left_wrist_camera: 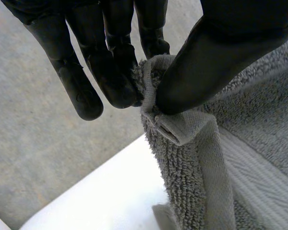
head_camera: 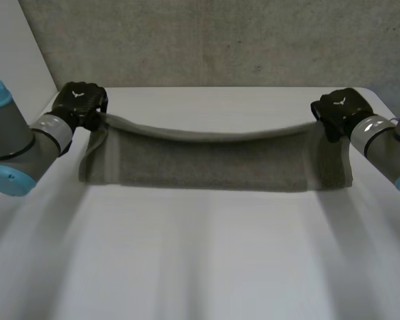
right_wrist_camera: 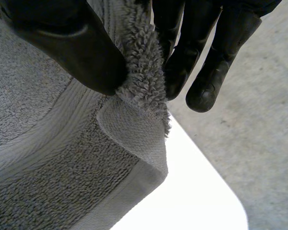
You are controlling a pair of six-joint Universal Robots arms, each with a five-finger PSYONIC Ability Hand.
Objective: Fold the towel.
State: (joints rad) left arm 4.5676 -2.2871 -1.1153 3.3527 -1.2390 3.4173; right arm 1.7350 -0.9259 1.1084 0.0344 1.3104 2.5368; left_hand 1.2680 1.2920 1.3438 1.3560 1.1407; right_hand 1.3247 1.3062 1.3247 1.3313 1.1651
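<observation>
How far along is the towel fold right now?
Done: both corners are grasped. In hand: the left robot hand and right robot hand each pinch a corner of the grey towel, its held edge raised and sagging between them, the rest trailing to the white table. Remaining: carry that edge over, lay it down, release.

A white table (head_camera: pixel 207 267) with rounded far corners stands before a rough, speckled grey wall (head_camera: pixel 220 40).
</observation>
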